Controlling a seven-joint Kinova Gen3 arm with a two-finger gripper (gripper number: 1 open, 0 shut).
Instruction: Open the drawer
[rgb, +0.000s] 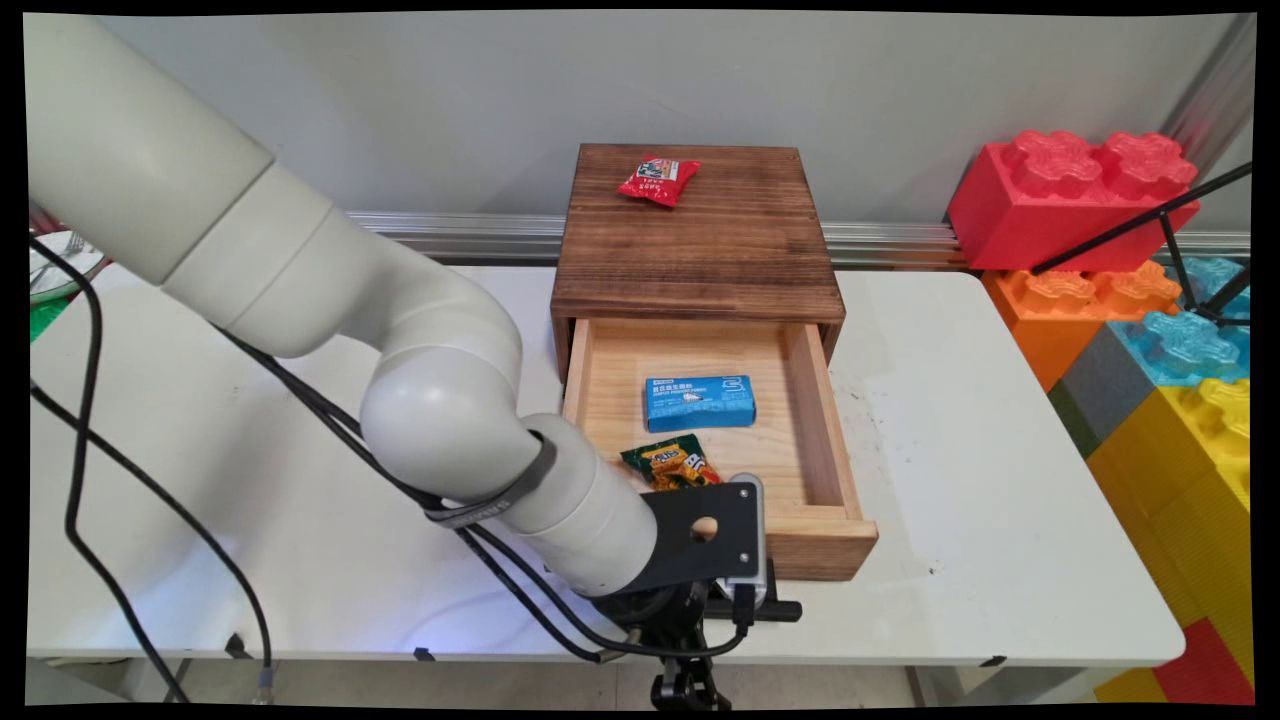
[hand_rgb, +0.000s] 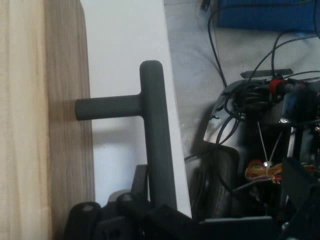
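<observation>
The white desk (rgb: 950, 520) carries a dark-topped wooden drawer box (rgb: 697, 235) near its far edge. Its pale wooden drawer (rgb: 815, 440) stands pulled out toward the near edge, holding a blue rectangular packet (rgb: 698, 402) and a green-orange snack bag (rgb: 672, 464). A red snack packet (rgb: 658, 180) lies on the box's top. At the near edge, the black gripper (hand_rgb: 150, 207) has its jaws open around the drawer's dark grey T-shaped handle (hand_rgb: 150, 130).

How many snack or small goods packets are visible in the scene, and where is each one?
3. A red packet lies on top of the wooden box. A blue packet lies in the open drawer. A green-orange packet lies nearer the drawer's front, partly hidden by the arm, which may hide more.
</observation>
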